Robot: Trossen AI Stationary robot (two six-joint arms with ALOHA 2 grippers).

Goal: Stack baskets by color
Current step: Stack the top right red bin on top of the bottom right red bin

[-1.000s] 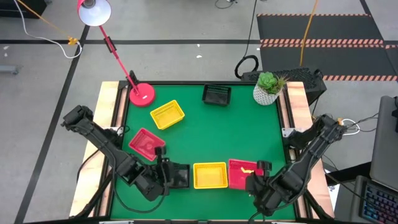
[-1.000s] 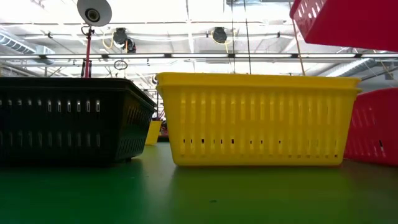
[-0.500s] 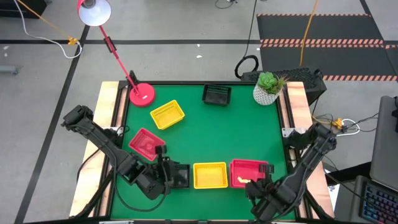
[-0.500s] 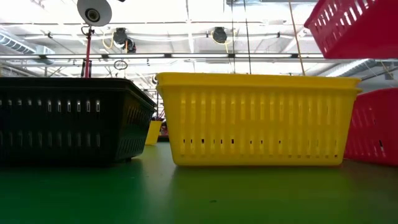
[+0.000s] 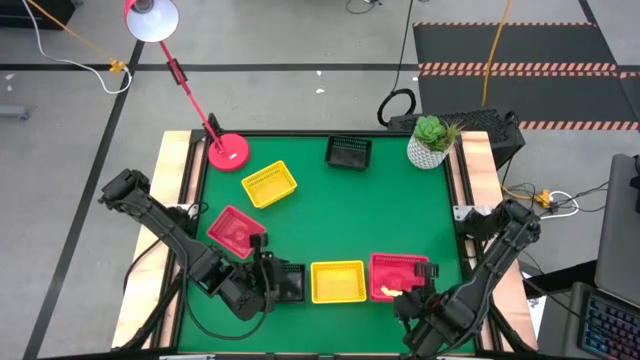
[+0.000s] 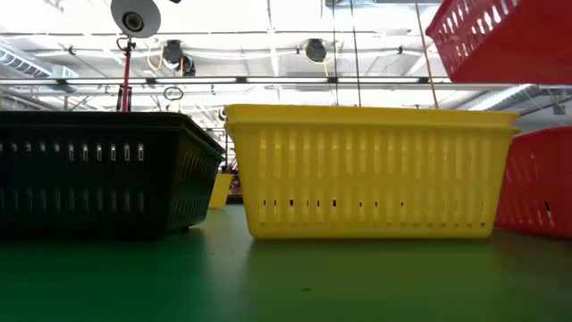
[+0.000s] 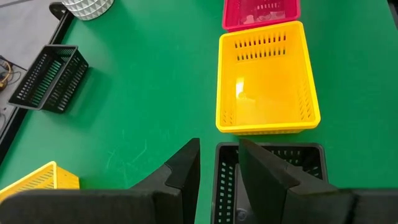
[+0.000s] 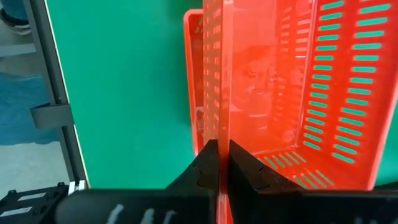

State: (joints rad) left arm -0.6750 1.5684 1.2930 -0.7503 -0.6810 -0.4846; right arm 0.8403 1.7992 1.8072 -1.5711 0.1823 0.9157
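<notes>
The red-pink slotted plastic basket (image 5: 401,272) clamped by its wall in the right gripper (image 8: 218,163) has been carried over its stacked red twin (image 6: 536,183), nesting pending, while the left gripper (image 7: 219,160) is held part open above the black mesh basket (image 7: 270,180)

Green table (image 5: 330,215) carries baskets (image 5: 337,281), lamp base (image 5: 228,152), plant pot (image 5: 428,150)

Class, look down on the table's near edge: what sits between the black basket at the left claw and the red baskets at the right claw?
One yellow basket, seen in the high view, between the black basket and red baskets.
</notes>
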